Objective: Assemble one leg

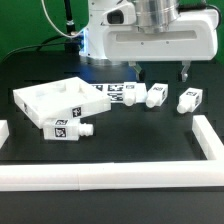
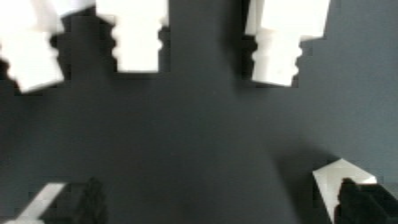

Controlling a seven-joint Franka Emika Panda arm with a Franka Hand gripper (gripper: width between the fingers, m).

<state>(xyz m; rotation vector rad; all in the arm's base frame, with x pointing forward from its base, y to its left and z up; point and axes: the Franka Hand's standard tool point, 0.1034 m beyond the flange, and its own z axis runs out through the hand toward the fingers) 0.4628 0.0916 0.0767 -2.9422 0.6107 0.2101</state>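
Four white legs with tags show in the exterior view. One (image 1: 68, 127) lies in front of the large white tray-like piece (image 1: 40, 98). Three more (image 1: 133, 96), (image 1: 158, 94), (image 1: 188, 100) lie in a row at mid-right. My gripper (image 1: 162, 72) hangs open above and in front of that row, its dark fingertips (image 1: 183, 70) off the table. In the wrist view three legs (image 2: 32, 50), (image 2: 135, 40), (image 2: 285, 45) lie ahead, pegs pointing toward me. The gripper (image 2: 210, 205) is open with bare dark table between the fingers (image 2: 71, 205).
The marker board (image 1: 108, 90) lies flat between the tray-like piece and the row of legs. A low white wall runs along the front (image 1: 100, 178), the exterior view's right (image 1: 207, 135) and its left (image 1: 3, 130). The robot base (image 1: 100, 40) stands behind.
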